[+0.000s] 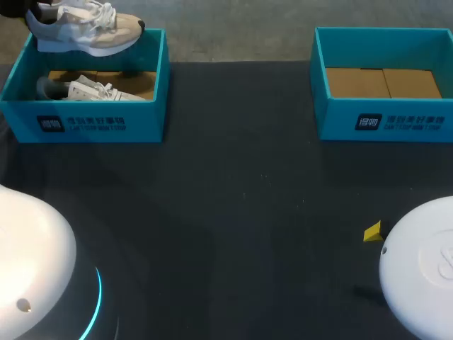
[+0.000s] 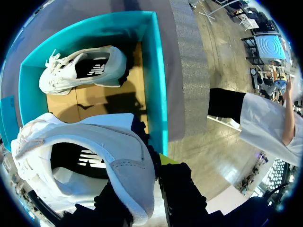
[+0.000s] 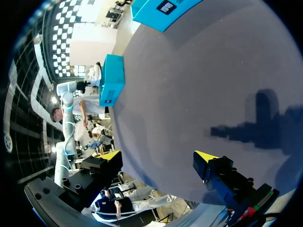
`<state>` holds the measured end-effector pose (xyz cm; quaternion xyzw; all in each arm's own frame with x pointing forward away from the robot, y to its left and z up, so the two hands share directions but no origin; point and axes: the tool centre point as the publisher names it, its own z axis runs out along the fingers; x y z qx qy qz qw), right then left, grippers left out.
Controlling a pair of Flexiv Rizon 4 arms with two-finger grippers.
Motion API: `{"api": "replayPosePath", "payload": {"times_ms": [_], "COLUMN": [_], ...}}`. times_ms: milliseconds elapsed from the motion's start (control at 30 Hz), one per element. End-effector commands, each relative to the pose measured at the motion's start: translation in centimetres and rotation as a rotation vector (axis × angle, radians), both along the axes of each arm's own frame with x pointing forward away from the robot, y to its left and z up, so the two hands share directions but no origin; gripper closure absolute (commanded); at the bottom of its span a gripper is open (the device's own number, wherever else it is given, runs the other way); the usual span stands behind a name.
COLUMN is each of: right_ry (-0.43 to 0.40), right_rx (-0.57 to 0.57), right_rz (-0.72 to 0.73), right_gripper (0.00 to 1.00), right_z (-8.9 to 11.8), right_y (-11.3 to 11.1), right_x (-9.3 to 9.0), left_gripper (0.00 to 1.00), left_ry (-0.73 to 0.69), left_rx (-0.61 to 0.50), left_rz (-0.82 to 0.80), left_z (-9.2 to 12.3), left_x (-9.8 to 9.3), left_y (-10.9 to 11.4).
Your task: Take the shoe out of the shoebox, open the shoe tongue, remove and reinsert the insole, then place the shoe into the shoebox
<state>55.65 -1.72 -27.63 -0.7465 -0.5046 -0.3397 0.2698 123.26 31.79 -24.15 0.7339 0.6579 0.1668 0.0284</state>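
A white and beige sneaker (image 1: 88, 30) hangs over the back rim of the left teal shoebox (image 1: 99, 124). My left gripper (image 1: 32, 19) is shut on its grey heel. In the left wrist view the held sneaker (image 2: 85, 146) fills the space between the fingers of the left gripper (image 2: 142, 187), one yellow tip (image 2: 165, 159) showing beside the heel. A second white sneaker (image 2: 83, 68) sits upright on the box's cardboard floor (image 2: 102, 101), also visible in the head view (image 1: 92, 90). My right gripper (image 3: 158, 156) stands open over bare table near the front right, with one yellow tip (image 1: 373, 231) in the head view.
An empty teal shoebox (image 1: 382, 120) with a cardboard floor stands at the back right. Dark table (image 1: 241, 212) stretches between the two boxes and my arms. Both teal boxes (image 3: 111, 80) lie far ahead of the right gripper.
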Motion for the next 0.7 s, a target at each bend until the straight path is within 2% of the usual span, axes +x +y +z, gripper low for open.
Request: {"api": "replayPosePath", "payload": {"times_ms": [33,700], "right_ry": [-0.001,-0.001], "right_rx": [-0.004,-0.004], "right_rz": [-0.003,-0.003], "right_gripper": [0.00,0.00], "right_z": [0.1,0.1], "right_y": [0.1,0.1], "right_x": [-0.2,-0.2], "left_gripper": [1.00,1.00], "left_ry": [-0.012,-0.017], "left_rx": [0.004,0.012], "left_rz": [0.000,0.004], "left_z": [-0.6,-2.7], "left_x": [0.4,0.6], "left_y": [-0.1,-1.0]}}
